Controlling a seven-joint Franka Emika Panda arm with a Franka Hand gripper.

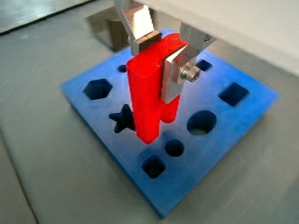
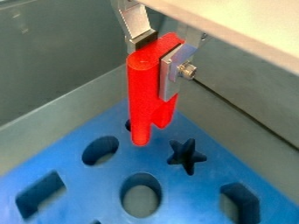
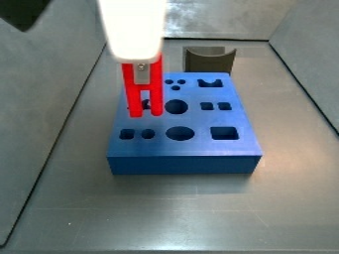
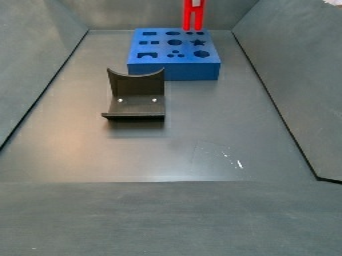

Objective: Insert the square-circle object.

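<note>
Gripper [image 1: 162, 54] clamped on the square-circle object [image 1: 155, 92], poised over the blue block [image 1: 239, 114].

Held upright, two legs pointing down, upper end pinched between the silver fingers [image 1: 177, 70], so both prongs can drop straight into their holes. Hangs above the block's left part in a side view [image 3: 141, 87], near the star hole [image 2: 184, 156] and a round hole [image 2: 100, 151] in a wrist view; tips look just above the top face, not yet seated, though hard to tell exactly. Block set toward the far end of the bench [image 4: 174, 51], well apart from the dark fixture [image 4: 134, 95] nearer the middle, leaving a clear descent.
</note>
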